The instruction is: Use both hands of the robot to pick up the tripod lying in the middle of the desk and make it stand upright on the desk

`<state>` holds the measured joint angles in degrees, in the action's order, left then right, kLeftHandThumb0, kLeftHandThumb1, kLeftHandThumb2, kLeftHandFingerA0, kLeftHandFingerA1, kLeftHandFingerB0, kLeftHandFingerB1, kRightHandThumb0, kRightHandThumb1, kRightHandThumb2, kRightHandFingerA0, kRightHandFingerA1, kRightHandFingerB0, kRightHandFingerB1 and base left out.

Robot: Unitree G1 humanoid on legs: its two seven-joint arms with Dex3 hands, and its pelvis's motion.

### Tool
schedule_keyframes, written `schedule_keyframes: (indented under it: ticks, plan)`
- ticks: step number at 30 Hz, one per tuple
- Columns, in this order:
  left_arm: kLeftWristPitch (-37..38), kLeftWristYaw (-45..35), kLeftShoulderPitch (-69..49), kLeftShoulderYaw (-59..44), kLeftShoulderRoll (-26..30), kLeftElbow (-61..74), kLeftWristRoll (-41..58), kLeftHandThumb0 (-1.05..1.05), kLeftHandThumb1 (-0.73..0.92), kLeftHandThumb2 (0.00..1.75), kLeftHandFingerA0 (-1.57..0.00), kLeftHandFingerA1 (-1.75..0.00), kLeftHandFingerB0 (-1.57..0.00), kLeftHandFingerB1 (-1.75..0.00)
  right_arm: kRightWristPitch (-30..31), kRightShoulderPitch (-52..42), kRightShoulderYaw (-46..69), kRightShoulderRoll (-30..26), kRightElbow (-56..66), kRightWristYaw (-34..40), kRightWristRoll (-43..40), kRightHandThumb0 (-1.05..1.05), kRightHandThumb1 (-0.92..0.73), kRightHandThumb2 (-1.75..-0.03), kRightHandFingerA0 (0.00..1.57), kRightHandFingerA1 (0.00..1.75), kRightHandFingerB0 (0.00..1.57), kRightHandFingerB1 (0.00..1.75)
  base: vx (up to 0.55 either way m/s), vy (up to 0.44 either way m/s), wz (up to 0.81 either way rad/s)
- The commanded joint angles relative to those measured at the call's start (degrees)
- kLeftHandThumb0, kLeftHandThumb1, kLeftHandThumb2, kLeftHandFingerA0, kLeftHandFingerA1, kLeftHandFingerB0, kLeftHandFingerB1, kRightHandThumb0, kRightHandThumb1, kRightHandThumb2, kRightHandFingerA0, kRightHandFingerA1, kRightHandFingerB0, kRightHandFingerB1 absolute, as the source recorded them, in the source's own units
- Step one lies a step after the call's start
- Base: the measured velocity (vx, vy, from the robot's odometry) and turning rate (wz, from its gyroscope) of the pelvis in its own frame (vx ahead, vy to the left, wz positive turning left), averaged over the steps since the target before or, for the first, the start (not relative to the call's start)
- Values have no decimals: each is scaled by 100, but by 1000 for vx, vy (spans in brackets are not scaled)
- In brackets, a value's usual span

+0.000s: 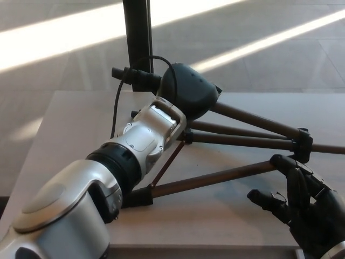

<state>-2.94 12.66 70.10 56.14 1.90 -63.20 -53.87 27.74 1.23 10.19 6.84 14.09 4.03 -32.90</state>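
The dark tripod [232,141] lies on the desk [70,124] with its legs spread toward the left. Its near leg [215,177] runs from a foot at the lower left to the right. My left hand [190,93] covers the tripod's far leg near its foot at the top centre and is shut on it; the fingers are hidden beneath. The far leg's black foot [129,75] sticks out to the left of the hand. At the lower right my right hand [304,202] is open, fingers apart, with one fingertip close to the far end of the near leg.
A black upright pole [137,32] stands just behind the desk's far edge, close to the far leg's foot. The desk's front edge runs along the bottom of the picture. A black cable [115,105] loops beside my left wrist.
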Motion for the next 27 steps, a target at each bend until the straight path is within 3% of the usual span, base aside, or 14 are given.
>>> schedule_keyframes:
  ticks: [1,6,7,8,9,11,12,18,19,20,22,23,25,27]
  plan:
    - [-250,-606,-155,142,152,-193,-312,-33,53,59,-88,-158,-71,-53,-1,36,48,-85,-43,-4,70,-99,-50,-57,104,82,87,63,0,0,0]
    - [-195,-416,-221,-283,70,-48,1,-34,59,59,-85,-169,-80,-74,2,31,2,-69,-25,32,138,-98,-35,-85,104,82,87,62,0,0,0]
    - [-186,-287,-275,-453,19,12,133,-31,57,60,-85,-166,-84,-84,18,32,-5,-57,-18,48,139,-99,-50,-56,107,80,90,62,0,0,0]
    - [-142,-92,-359,-682,-28,95,291,-31,57,60,-85,-166,-84,-84,41,35,-9,-35,-10,64,128,-99,-50,-56,107,80,90,62,0,0,0]
    - [-149,-79,-358,-681,-41,90,271,-27,60,59,-86,-169,-80,-87,35,36,-9,-33,-11,68,136,-99,-33,-86,109,79,90,60,0,0,0]
    - [-280,-48,-432,-999,-191,127,375,-24,68,62,-85,-171,-77,-109,32,58,2,-31,-19,69,149,-98,-11,-79,106,81,93,62,0,0,0]
    - [-313,-25,-457,-1109,-244,123,434,-25,69,63,-86,-167,-78,-106,39,64,6,-34,-19,65,144,-98,-34,-86,109,81,91,60,0,0,0]
    - [-702,108,-653,-1760,-592,113,617,-29,68,64,-85,-162,-81,-99,89,93,-12,-58,-54,-3,125,-96,-31,-83,114,81,101,58,0,0,0]
    - [-689,212,-696,-1801,-596,133,591,-29,67,64,-86,-165,-80,-104,122,83,-11,-74,-42,26,144,-96,-47,-55,116,81,100,58,0,0,0]
    - [-691,220,-713,-1850,-602,143,602,-28,66,63,-85,-167,-80,-107,129,74,-10,-77,-39,38,155,-95,-29,-83,115,83,102,59,0,0,0]
    - [-691,241,-719,-1914,-638,130,587,-27,68,64,-85,-168,-77,-114,128,64,10,-90,-38,26,155,-95,-47,-56,115,83,96,59,0,0,0]
    - [-667,327,-745,-1966,-640,130,607,-22,65,66,-90,-165,-81,-114,122,59,-7,-100,-54,12,180,-96,-22,-82,115,84,94,59,0,0,0]
    - [-622,418,-744,-2014,-653,87,611,-22,65,66,-90,-165,-81,-114,122,79,-11,-109,-90,16,204,-96,-22,-82,115,84,94,59,0,0,0]
    - [-451,648,-853,-2125,-571,155,677,-19,66,72,-95,-166,-81,-116,24,104,-112,-74,-239,-47,295,-94,-47,-56,115,83,94,61,0,0,0]
